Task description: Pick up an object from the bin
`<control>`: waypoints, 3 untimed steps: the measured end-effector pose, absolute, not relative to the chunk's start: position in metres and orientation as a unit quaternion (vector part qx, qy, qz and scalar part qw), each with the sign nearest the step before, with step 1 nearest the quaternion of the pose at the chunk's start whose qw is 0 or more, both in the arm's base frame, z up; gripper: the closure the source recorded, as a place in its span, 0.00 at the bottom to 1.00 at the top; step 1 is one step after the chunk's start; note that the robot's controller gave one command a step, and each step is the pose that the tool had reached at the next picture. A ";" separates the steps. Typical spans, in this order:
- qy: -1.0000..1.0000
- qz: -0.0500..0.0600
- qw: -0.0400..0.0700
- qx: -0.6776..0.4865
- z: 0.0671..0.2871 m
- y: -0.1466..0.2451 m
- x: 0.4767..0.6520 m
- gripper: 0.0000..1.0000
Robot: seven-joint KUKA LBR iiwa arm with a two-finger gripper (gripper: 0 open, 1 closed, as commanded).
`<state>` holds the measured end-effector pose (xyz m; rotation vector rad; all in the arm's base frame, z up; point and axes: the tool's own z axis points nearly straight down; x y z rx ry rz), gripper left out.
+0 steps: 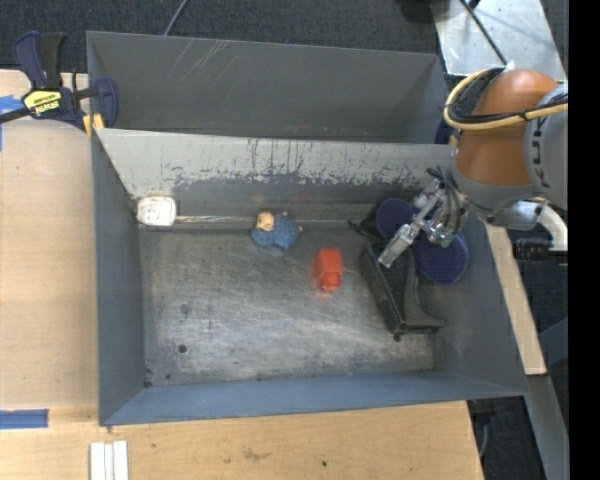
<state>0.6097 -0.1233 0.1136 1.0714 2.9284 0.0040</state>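
Grey bin (120, 298), contents logged left to right. At far left of the floor, against the back wall, a small white block (155, 211) is lying with a thin clear rod (215, 218) running rightward from it. At the rod's right end a blue-and-tan lump (275, 231) is sitting. Just right of it and nearer the front, a short orange-red cylinder (327, 270) is lying alone, its long axis running back to front. Further right, a long black bar (405, 306) is lying flat, with its long axis running from back-left to front-right. Its front end is turning into a short foot pointing right. Two dark blue round pieces are lying beside its back end, one (388, 216) at the back and one (450, 261) to the right. The pincer (412, 248) is hanging over the bar's back end, between the two blue pieces. It is released, fingers spread, nothing between them. The arm's orange cover (505, 133) is showing at right.
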 end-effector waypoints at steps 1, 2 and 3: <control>0.938 0.002 0.012 0.347 0.113 -0.122 0.615 0.00; 0.926 0.003 0.012 0.376 0.111 -0.120 0.615 0.00; 0.927 0.005 0.014 0.375 0.112 -0.118 0.617 1.00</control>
